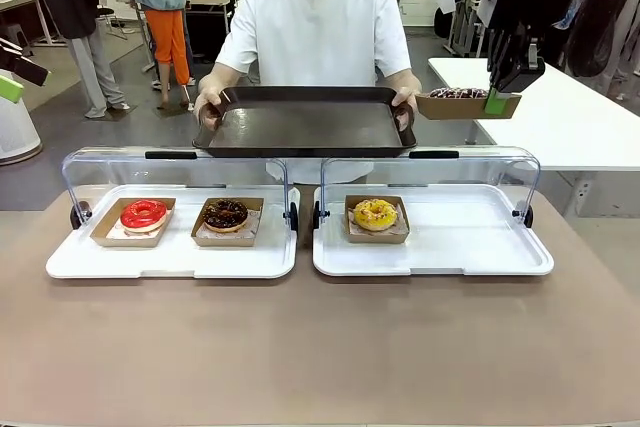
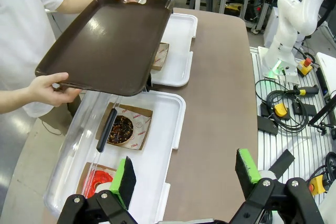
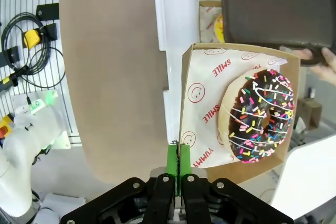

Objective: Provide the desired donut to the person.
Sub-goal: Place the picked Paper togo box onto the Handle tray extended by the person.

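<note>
1. Front view: one person (image 1: 318, 32) in a white short-sleeved shirt stands at the far side. Both hands hold one dark brown rectangular serving tray (image 1: 305, 127).
2. Two white plastic display trays lie on the table, each under one raised clear lid.
   - The left display tray (image 1: 170, 259) carries two donuts: one red-glazed ring donut (image 1: 144, 214) and one dark chocolate sprinkled donut (image 1: 226, 214).
   - The right display tray (image 1: 460, 247) carries one yellow-glazed ring donut (image 1: 375, 214).
   - Each of the three sits in its own cardboard tray.
3. My right pincer (image 1: 495, 100) hangs just beside the serving tray's picture-right end. It is clamped on one shallow brown cardboard tray (image 1: 450, 107) holding the fourth donut, a chocolate ring donut with white stripes and coloured sprinkles (image 1: 458, 93).
4. Left wrist view: my left pincer (image 2: 186, 174) stands fully spread with nothing between its two green pads. It is above the left display tray's edge. Both of the person's hands grip the serving tray.
5. Right wrist view: my right pincer's pads are pressed together on the cardboard wall. The striped donut (image 3: 262, 116) lies on one printed paper liner (image 3: 207, 103). A corner of the serving tray is close by.
</note>
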Robot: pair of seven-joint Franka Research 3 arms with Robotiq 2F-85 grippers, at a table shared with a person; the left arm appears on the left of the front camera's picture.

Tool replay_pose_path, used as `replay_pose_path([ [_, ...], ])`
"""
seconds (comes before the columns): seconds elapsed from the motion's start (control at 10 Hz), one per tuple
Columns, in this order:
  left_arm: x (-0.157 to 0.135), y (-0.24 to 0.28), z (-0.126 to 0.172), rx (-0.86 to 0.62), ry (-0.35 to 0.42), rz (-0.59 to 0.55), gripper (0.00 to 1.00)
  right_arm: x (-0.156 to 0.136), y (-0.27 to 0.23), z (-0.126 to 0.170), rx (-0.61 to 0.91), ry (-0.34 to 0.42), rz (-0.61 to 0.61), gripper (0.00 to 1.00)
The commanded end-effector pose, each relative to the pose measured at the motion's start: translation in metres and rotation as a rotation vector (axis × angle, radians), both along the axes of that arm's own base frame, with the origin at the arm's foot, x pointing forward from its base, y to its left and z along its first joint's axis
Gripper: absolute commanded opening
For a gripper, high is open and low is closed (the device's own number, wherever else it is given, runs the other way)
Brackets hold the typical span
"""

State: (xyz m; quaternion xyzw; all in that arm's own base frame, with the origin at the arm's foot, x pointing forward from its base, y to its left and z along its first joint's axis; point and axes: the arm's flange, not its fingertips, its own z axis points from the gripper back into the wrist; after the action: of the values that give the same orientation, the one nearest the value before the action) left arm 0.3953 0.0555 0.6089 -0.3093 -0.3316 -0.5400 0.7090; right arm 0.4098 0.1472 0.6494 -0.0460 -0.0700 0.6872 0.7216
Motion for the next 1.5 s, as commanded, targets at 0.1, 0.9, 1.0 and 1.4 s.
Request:
replay_pose_path([
  [0.1, -0.001, 0.0, 0.001, -0.003, -0.002, -0.003, 1.0, -0.003, 0.0, -0.002, -0.002, 0.003, -0.002, 0.0],
  [0.9, -0.001, 0.0, 0.001, -0.003, -0.002, -0.003, 1.0, 0.0, 0.0, 0.0, 0.0, 0.0, 0.0, 0.01],
  [1.0, -0.001, 0.0, 0.001, -0.003, -0.002, -0.003, 1.0, 0.007, 0.013, 0.008, 0.013, -0.014, -0.017, 0.01],
  [1.4, -0.001, 0.0, 0.001, -0.003, -0.002, -0.003, 1.0, 0.026, 0.074, 0.028, 0.044, -0.048, -0.045, 0.01],
])
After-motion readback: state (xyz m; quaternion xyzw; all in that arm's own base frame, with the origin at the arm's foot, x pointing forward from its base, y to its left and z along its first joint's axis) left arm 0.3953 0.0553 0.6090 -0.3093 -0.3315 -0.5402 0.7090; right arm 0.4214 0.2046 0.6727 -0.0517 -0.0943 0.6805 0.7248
